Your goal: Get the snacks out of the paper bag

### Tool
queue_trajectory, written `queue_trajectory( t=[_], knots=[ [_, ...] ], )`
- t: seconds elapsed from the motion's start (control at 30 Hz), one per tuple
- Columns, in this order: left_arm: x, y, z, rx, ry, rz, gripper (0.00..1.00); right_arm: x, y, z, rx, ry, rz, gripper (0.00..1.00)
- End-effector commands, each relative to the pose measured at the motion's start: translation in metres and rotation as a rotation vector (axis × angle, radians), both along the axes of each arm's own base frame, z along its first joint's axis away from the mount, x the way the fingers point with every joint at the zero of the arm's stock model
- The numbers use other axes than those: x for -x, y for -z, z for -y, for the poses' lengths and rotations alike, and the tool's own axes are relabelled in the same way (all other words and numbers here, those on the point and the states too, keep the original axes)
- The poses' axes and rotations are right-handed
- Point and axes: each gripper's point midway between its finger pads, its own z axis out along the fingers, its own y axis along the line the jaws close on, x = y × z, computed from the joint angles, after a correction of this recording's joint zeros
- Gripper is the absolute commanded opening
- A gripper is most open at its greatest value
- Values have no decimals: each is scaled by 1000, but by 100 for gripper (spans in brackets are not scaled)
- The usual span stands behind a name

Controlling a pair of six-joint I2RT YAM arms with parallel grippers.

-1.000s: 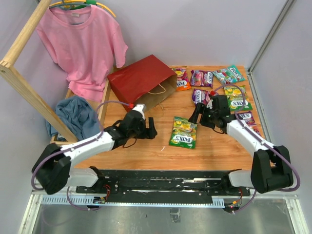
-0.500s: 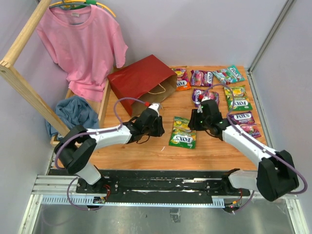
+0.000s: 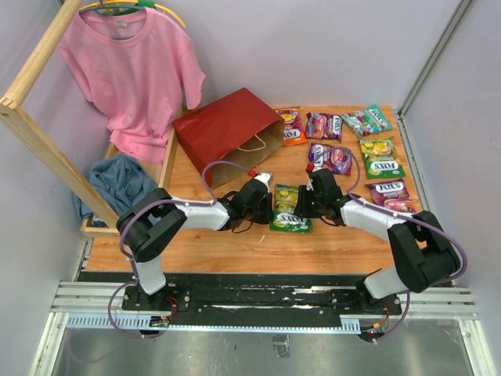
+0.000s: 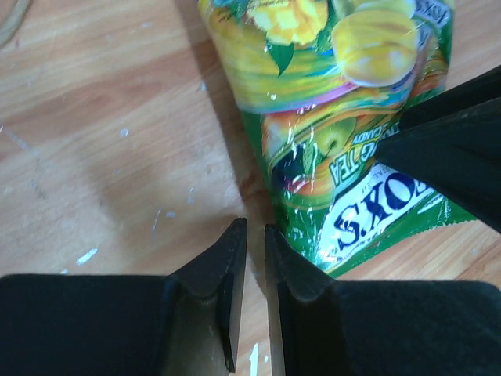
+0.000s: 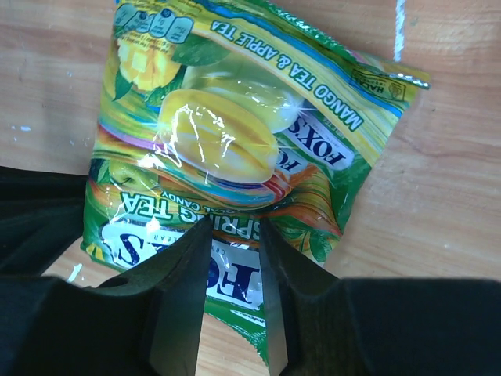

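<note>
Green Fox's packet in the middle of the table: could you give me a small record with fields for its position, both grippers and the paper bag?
item: green Fox's packet lies on the wooden table between both grippers, outside the bag
left gripper: jaws almost shut, empty, tips at the wood beside the packet's edge
right gripper: narrow gap, tips over the packet; pinch cannot be confirmed
paper bag: lying on its side, apart from this packet

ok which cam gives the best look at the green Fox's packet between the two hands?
Right wrist: the green Fox's packet fills the frame, label readable, only its near edge hidden. Left wrist shows part of it, cropped. Top external shows it small and partly covered by the right gripper.
</note>
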Motion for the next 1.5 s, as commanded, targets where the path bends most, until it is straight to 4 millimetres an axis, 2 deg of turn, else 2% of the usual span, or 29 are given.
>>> queue_trajectory(
  t=[0.0,0.2,0.4,0.6,0.67,0.8,0.97,1.1,1.2,1.3,1.33,1.47],
  knots=[
    [-7,1,23,36,31,18,21,6,25,28,68,63,-90,32],
    [-16,-4,51,71,67,28,21,6,28,63,78,168,-120,32],
    [-20,-8,87,110,120,16,20,-1,16,105,84,307,-107,33],
    [-26,-11,126,130,158,25,18,-15,1,107,20,354,-101,33],
    [-24,-8,138,125,175,22,18,-17,1,115,41,377,-106,33],
    [-17,-12,160,155,208,10,18,-21,-2,131,4,443,-106,43],
    [-13,-19,179,201,230,-13,18,-28,-16,146,-48,513,-68,44],
    [-18,-21,177,169,227,9,18,-29,-34,152,-50,551,0,43],
    [-23,-29,164,118,213,51,19,-30,-53,149,-69,544,80,44],
    [-29,-52,141,102,188,102,20,-28,-68,138,-51,491,142,45],
    [-28,-54,129,89,179,102,20,-28,-71,136,-34,482,155,44],
    [-34,-80,84,60,117,158,21,-27,-65,128,-17,452,144,42]
  ],
)
